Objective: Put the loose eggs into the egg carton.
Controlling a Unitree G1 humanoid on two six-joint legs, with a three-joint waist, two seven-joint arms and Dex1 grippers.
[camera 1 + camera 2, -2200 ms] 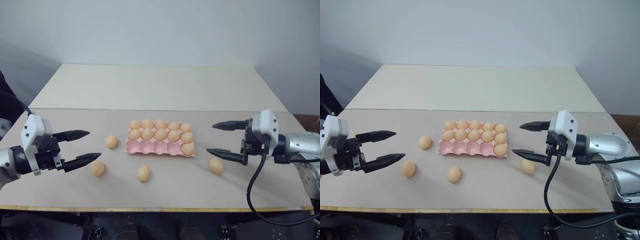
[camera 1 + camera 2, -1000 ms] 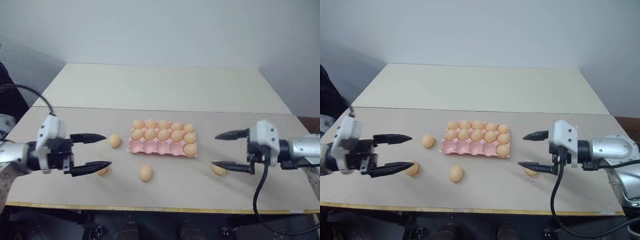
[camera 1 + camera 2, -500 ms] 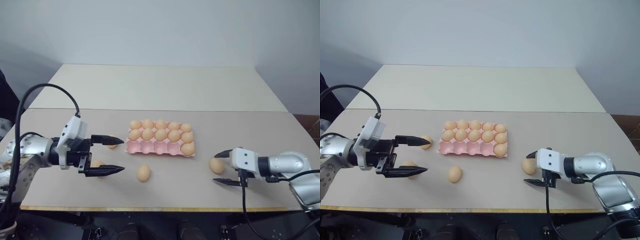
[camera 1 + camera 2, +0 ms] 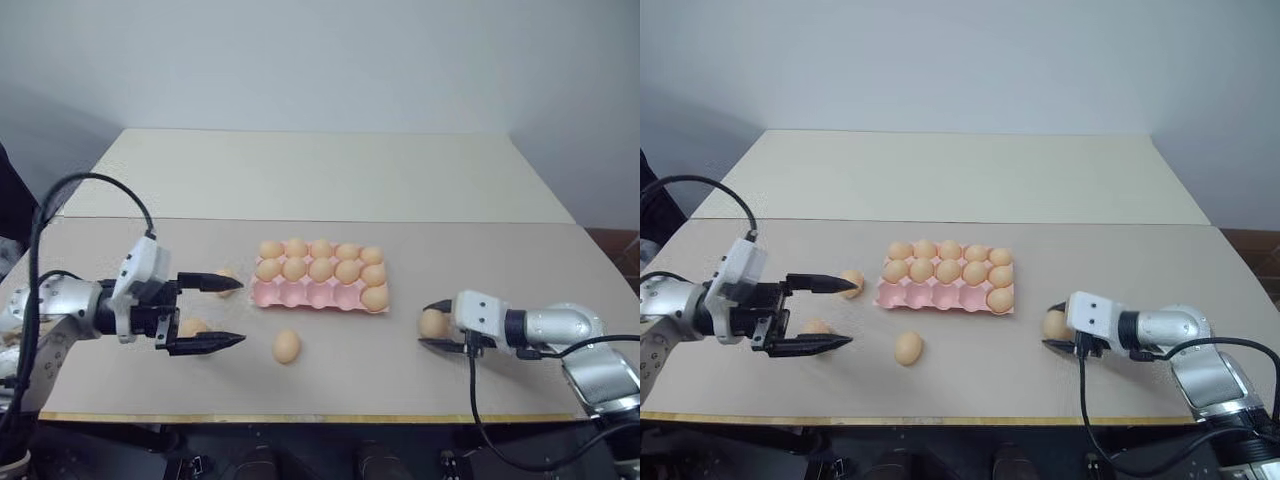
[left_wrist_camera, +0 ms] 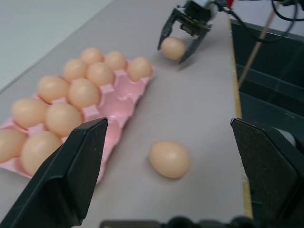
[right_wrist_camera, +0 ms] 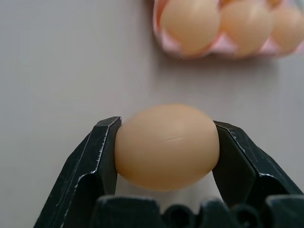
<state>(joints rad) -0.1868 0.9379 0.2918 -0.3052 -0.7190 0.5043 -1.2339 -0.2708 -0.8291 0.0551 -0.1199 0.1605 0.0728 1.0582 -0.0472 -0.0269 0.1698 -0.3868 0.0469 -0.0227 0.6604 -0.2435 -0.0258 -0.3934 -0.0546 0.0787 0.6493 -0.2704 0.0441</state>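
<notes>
The pink egg carton (image 4: 318, 294) lies mid-table, its two far rows and one front right cup filled with eggs. My right gripper (image 4: 426, 325) rests low on the table to the carton's right, shut on a loose egg (image 6: 166, 146) that sits between both fingers (image 6: 101, 154). A second loose egg (image 4: 286, 346) lies in front of the carton. Two more loose eggs (image 4: 193, 327) (image 4: 226, 274) sit to the carton's left, by my left gripper (image 4: 241, 312). That gripper is open, pointing toward the carton, with nothing between its fingers (image 5: 71, 180).
A paler second table (image 4: 320, 175) adjoins the far side of this one. The table's front edge (image 4: 320, 415) runs close below the loose eggs. Black cables loop off both arms.
My right gripper has dropped to the table and shut on the egg to the carton's right. The left gripper came in beside the left eggs and is still moving, open.
</notes>
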